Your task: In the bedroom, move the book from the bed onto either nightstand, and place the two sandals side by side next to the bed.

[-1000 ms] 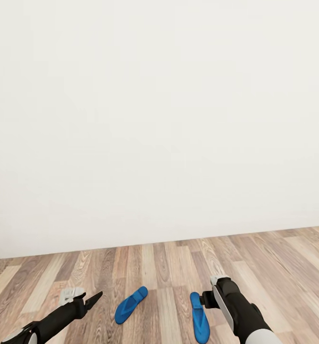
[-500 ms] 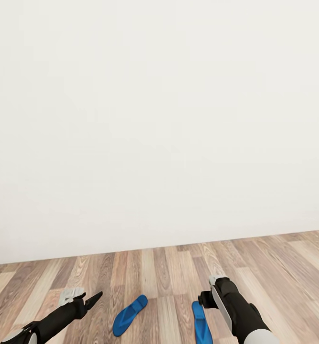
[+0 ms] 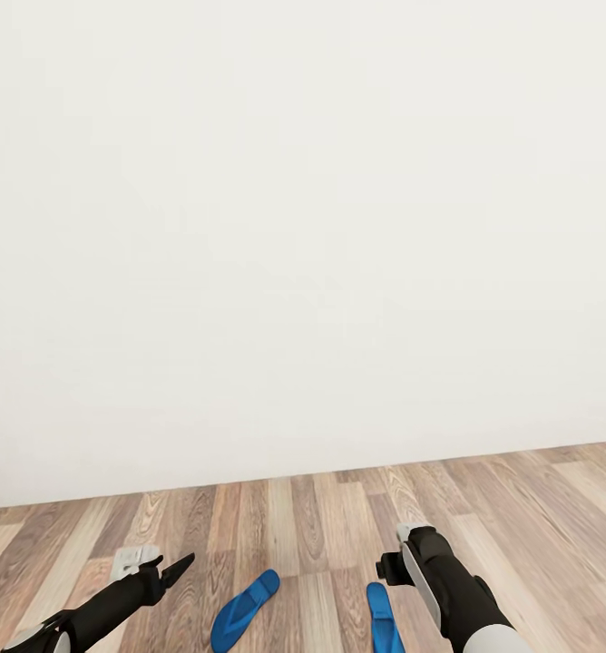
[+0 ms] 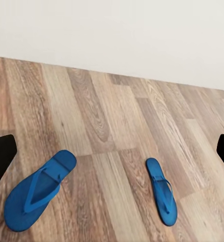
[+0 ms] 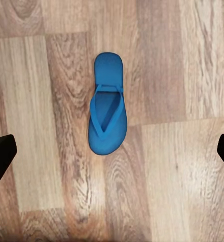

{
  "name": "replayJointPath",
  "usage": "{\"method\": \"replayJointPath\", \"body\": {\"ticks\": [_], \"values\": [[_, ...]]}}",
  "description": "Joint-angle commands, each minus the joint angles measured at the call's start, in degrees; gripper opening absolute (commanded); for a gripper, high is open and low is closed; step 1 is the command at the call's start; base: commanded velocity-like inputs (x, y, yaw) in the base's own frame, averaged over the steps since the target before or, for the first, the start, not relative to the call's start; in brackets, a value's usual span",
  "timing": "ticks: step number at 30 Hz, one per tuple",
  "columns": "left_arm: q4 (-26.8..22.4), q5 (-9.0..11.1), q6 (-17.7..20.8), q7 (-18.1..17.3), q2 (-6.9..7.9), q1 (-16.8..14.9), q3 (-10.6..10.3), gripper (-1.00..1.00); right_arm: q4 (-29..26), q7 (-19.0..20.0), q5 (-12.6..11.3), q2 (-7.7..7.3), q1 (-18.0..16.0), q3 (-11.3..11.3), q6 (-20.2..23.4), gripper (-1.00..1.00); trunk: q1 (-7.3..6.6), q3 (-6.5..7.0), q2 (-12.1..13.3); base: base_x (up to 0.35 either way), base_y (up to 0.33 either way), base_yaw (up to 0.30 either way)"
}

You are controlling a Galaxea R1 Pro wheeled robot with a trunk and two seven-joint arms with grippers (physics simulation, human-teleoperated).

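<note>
Both hands hang low over the wood plank floor (image 3: 321,508), each spread wide apart and empty. In the left wrist view the left hand (image 4: 112,156) shows only its dark fingertips (image 4: 1,156) at the two edges, with both sandals between them; in the right wrist view the right hand (image 5: 112,156) is parted the same way, its fingertips (image 5: 1,154) flanking one sandal.

No writing, brand or label can be read anywhere.

Each sandal is a bright blue flat flip-flop with a thin blue thong strap, lying sole-down on the floor. In the head view the left sandal (image 3: 242,612) lies angled, just beside the left hand (image 3: 171,570), and the right sandal (image 3: 383,618) lies nearly straight, close by the right arm (image 3: 444,580) and partly cut off by the picture's lower edge. The two are apart, with bare planks between them, and not parallel. A plain white wall (image 3: 303,227) rises behind them where the floor ends.
</note>
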Motion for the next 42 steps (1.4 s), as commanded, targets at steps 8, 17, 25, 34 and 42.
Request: {"method": "replayJointPath", "body": {"ticks": [8,17,25,34,42], "values": [[0.0,0.46,0.59,-0.18,0.05,-0.03,0.08,1.0,-0.06,-0.21,0.03,-0.01,-0.03,0.12,0.28,1.0,-0.01,-0.06,-0.02,0.007,0.0,0.0],[0.0,0.45,0.65,-0.08,0.04,-0.03,0.0,1.0,-0.06,-0.21,0.04,-0.03,-0.03,0.12,0.27,1.0,1.97,-1.67,-3.63,0.0,0.0,0.0],[0.0,0.44,0.65,-0.02,0.02,-0.03,-0.1,1.0,-0.02,-0.21,0.07,-0.01,-0.03,0.12,0.27,1.0,3.72,-3.11,-6.84,0.0,0.0,0.0],[0.0,0.44,0.65,0.03,0.0,-0.03,-0.12,1.0,0.01,-0.21,0.1,-0.03,-0.03,0.12,0.27,1.0,4.73,-4.94,-8.51,0.0,0.0,0.0],[0.0,0.5,0.7,0.02,0.0,-0.03,-0.09,1.0,-0.06,-0.21,0.09,-0.08,-0.03,0.1,0.29,1.0,4.94,-6.71,-8.62,0.0,0.0,0.0]]}}
